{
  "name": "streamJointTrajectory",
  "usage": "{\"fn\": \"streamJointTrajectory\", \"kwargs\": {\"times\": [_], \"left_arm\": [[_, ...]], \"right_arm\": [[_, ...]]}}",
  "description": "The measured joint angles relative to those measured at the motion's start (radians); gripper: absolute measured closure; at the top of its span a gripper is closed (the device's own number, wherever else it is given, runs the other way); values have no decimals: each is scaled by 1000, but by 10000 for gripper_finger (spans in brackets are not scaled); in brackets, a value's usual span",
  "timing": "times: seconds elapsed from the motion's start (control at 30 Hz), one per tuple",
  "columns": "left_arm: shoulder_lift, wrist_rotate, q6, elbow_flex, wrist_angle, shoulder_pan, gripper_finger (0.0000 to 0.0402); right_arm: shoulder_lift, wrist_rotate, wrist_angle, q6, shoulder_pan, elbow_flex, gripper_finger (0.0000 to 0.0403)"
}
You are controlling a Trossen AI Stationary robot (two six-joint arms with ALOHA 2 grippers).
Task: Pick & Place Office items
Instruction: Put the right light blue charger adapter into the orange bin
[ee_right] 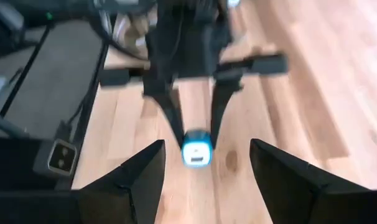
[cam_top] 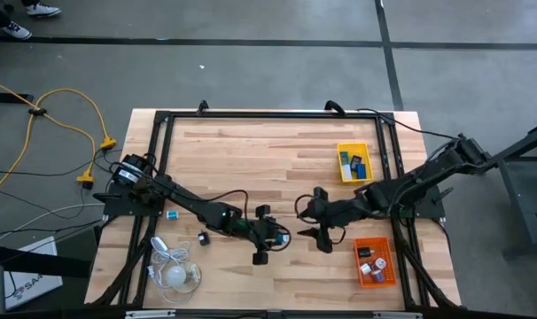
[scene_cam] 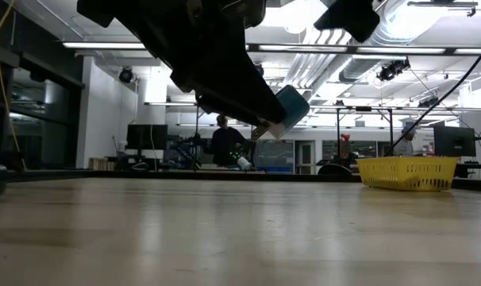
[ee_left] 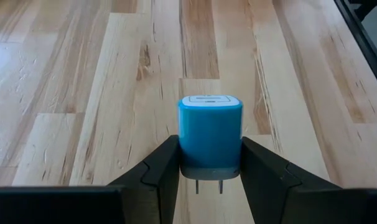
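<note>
The left gripper (ee_left: 210, 171) pinches a blue plug adapter (ee_left: 210, 137) between its fingers, lifted clear of the tabletop (cam_top: 251, 159) near the front edge's middle, arm stretched low from the left edge. Facing it, the right gripper (ee_right: 204, 165) hangs spread and apparently empty.

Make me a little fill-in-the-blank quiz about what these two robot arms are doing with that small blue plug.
1. The left gripper is shut on a blue ____ with two metal prongs.
2. The right gripper faces it with its fingers ____ and holding nothing.
3. The tray at the table's far right is ____ in colour.
4. The tray nearest the right gripper is ____ in colour.

Missing words: plug; open; yellow; orange
</note>
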Motion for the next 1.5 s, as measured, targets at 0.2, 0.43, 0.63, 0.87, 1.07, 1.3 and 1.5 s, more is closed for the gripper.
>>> {"fn": "streamJointTrajectory", "kwargs": {"times": [0.2, 0.43, 0.63, 0.87, 1.07, 1.3, 1.5], "left_arm": [[-16, 0, 37, 1, 26, 0, 266], [-25, -3, 44, 1, 68, 0, 266], [-25, -52, 74, 1, 105, 0, 266], [-25, -53, 112, 1, 175, 0, 266], [-25, -53, 113, 1, 192, 0, 266], [-25, -100, 127, 1, 197, 0, 266], [-25, -103, 127, 1, 199, 1, 266]], "right_arm": [[94, -32, 0, -1, 3, 0, 182], [156, -61, 64, -45, 17, 0, 182], [159, 8, 91, -80, 39, 0, 182], [159, 46, 90, -98, 42, 0, 182], [159, 46, 89, -98, 42, 0, 182], [159, 45, 88, -96, 42, 0, 182], [159, 44, 88, -95, 48, 0, 182]]}}
